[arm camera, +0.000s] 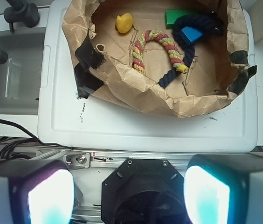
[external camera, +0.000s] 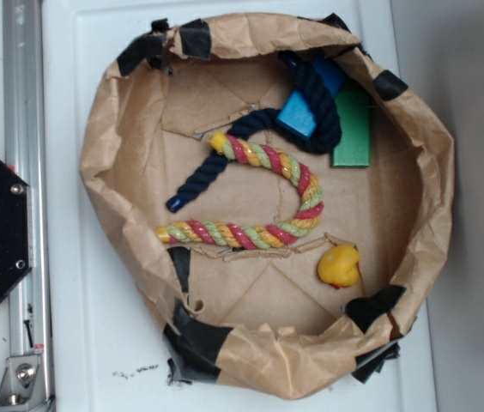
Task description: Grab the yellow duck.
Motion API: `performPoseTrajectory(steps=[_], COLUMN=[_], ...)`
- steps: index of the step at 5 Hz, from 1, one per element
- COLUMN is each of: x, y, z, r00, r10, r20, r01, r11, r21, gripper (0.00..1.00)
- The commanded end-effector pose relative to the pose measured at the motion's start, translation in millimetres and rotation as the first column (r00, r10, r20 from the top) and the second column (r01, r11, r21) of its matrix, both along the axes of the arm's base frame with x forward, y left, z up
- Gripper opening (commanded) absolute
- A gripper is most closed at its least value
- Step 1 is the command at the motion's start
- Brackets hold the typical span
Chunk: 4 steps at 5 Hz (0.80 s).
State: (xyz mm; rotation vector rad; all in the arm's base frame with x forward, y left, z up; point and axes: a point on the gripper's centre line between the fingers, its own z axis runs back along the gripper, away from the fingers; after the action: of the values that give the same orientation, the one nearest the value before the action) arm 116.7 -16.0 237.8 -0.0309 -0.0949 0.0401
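The yellow duck (external camera: 339, 265) lies on the floor of a brown paper bowl (external camera: 105, 146), at its lower right in the exterior view. In the wrist view the duck (arm camera: 124, 23) is far off at the top, inside the bowl (arm camera: 136, 93). My gripper (arm camera: 128, 196) shows only in the wrist view. Its two fingers sit wide apart at the bottom corners, open and empty, above the robot's black base (arm camera: 143, 191). It is well away from the duck and outside the bowl.
In the bowl lie a multicoloured twisted rope (external camera: 259, 202), a dark blue rope (external camera: 225, 159), a blue block (external camera: 298, 113) and a green block (external camera: 353, 129). Black tape patches (external camera: 195, 339) mark the rim. An aluminium rail (external camera: 23, 172) runs along the left.
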Motion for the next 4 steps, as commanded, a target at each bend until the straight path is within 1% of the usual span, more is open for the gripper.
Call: performPoseTrajectory(steps=[1,2,3,4], x=[0.0,48.9,94.1,135.0], y=[0.0,17.7,29.0,34.3], z=[0.0,-36.4,-47.6,-63.1], r00=[1.0,0.971,0.947,0.938], r10=[0.0,-0.056,-0.044,-0.076], r20=[0.0,0.232,0.317,0.338], r01=[0.0,0.025,0.005,0.039], r11=[1.0,0.991,0.993,0.992], r21=[0.0,0.132,0.122,0.117], gripper=[1.0,1.0,1.0,1.0])
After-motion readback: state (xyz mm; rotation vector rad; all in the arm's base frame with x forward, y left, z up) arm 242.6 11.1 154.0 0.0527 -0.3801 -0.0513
